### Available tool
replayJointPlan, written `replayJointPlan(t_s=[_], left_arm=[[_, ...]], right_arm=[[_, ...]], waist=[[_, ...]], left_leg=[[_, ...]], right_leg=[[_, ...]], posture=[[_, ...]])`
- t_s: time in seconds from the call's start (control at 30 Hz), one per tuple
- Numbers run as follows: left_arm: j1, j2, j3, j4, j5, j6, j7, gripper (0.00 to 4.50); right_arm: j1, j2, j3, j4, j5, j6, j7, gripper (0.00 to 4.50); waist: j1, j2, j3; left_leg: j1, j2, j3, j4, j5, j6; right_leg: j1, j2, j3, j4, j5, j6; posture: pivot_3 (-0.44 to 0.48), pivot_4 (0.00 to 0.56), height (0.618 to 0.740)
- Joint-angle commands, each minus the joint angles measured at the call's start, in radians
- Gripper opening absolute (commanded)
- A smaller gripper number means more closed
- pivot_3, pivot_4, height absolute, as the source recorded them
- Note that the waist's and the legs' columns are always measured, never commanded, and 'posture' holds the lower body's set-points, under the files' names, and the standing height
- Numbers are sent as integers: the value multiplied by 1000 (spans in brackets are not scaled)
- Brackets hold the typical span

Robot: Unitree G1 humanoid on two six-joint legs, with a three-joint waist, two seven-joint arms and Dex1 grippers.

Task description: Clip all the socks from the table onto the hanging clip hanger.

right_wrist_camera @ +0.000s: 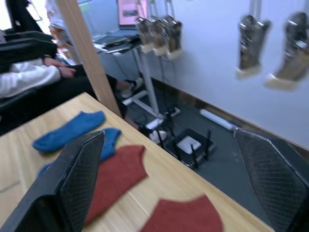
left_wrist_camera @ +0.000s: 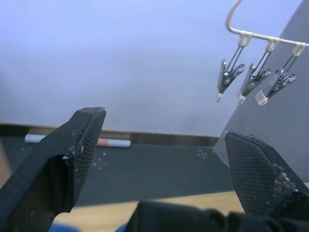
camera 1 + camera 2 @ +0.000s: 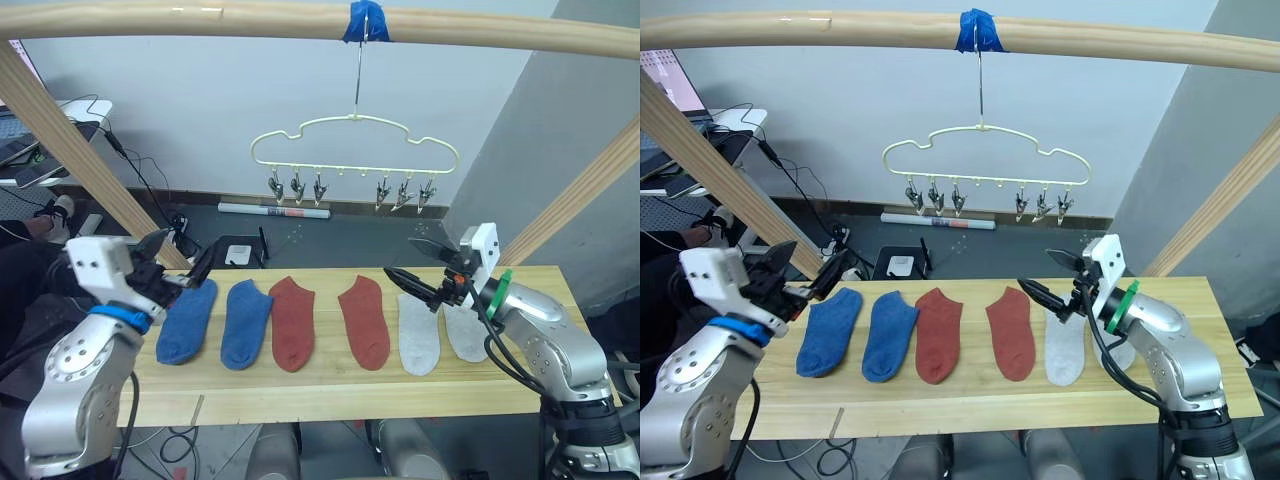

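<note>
Wood first: the long tabletop of light yellowish planks (image 3: 330,395) spreads under both my arms, and a thick pale wooden beam (image 3: 200,20) with a wrap of blue tape (image 3: 366,20) crosses above it. From the tape hangs the thin pale yellow cloud-shaped wire clip hanger (image 3: 355,135) on its metal hook, six small silver clips (image 3: 297,187) along its lower bar in two groups of three, all bare.

Six short knit ankle socks lie flat in a row on the table: two blue socks (image 3: 188,320) toward my left, two rust red socks (image 3: 293,322) in the middle, two light grey socks (image 3: 418,333) toward my right. The outer grey one is partly hidden behind my right arm.

My left gripper (image 3: 178,262) hovers above the table's far edge, near the outermost blue sock, its two black fingers spread wide and empty. My right gripper (image 3: 424,265) hangs over the grey pair, fingers spread as well, gripping nothing.
</note>
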Motion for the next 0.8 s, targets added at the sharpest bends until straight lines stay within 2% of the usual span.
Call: replayJointPlan(t_s=[0.03, 0.13, 0.23, 0.37, 0.57, 0.8], left_arm=[[-102, -16, -72, 46, 34, -23, -18, 4449], [-176, -40, -120, 120, 59, -60, -48, 4449], [-219, -68, -169, 178, 103, -129, -79, 3895], [-236, -97, -190, 211, 139, -162, -72, 2721], [-266, -131, -203, 251, 165, -181, -74, 2721], [-354, -194, -222, 379, 235, -288, -50, 2721]], right_arm=[[-100, 50, 55, -51, 27, 8, 5, 4500], [-157, 90, 93, -36, 13, 11, -5, 4500], [-176, 110, 96, -29, 13, 16, -15, 4500], [-183, 116, 95, -26, 6, 11, -27, 4500], [-192, 123, 100, -22, -8, -2, -34, 4500], [-218, 128, 101, -20, -44, -61, -22, 4500]], waist=[[-2, 0, 0], [-2, 0, 0], [-2, 0, 1], [-2, 1, 1], [-3, 1, 1], [-5, 1, 1]], left_leg=[[0, 0, -1, 0, 0, 0], [0, 0, -2, 0, 0, 0], [-1, 0, -3, 0, 0, 0], [-5, 0, -6, 0, 0, 0], [-5, 0, -8, 0, 0, 0], [-6, -1, -9, 2, 0, 0]], right_leg=[[0, 0, 0, 0, 0, 0], [0, 1, -1, 1, 0, 0], [0, 1, -2, 0, 0, 0], [-1, 0, -4, -1, 0, 0], [-2, 0, -6, 1, 0, 0], [-1, 0, -6, 1, 0, 1]], posture=[[-48, 249, 740], [-58, 251, 740], [-71, 253, 740], [-85, 253, 740], [-97, 250, 740], [-104, 244, 740]])
